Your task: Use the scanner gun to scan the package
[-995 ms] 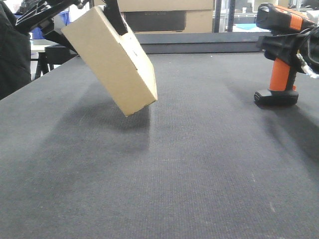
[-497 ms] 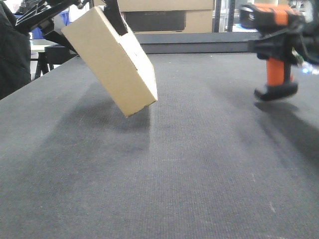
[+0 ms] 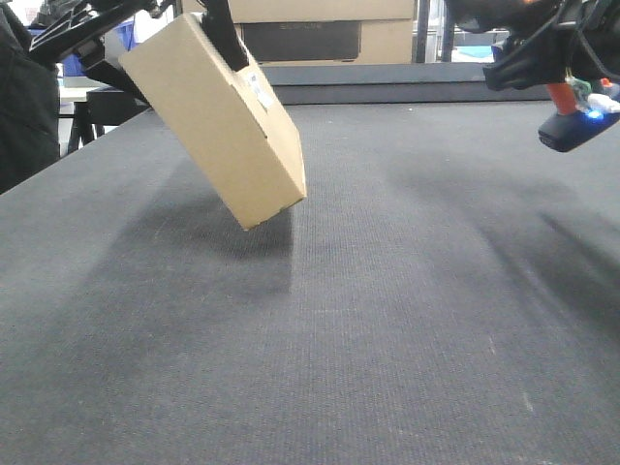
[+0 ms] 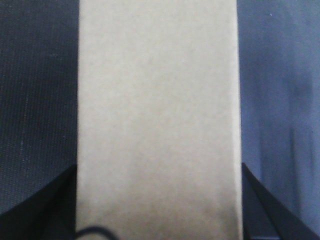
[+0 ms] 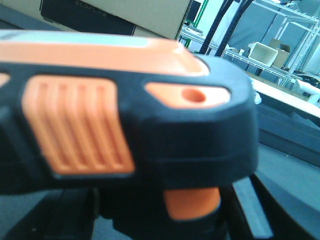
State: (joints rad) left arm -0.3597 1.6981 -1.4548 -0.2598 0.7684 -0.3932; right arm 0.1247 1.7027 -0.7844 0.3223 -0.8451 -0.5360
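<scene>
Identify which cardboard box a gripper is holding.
The tilted box in the left gripper; the larger boxes sit level behind the table.

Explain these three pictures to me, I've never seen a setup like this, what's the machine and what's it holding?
This is a robot with two arms, each ending in a two-finger clamp called a gripper. The wide picture looks along a dark table from the front. The other two come from small cameras on the wrists. The left gripper is shut on a cardboard box, held tilted. I cannot tell whether its low corner touches the table. The left wrist camera looks straight along that box. The right gripper is shut on an orange and black scanner gun, raised off the table, which fills the right wrist picture.
</scene>
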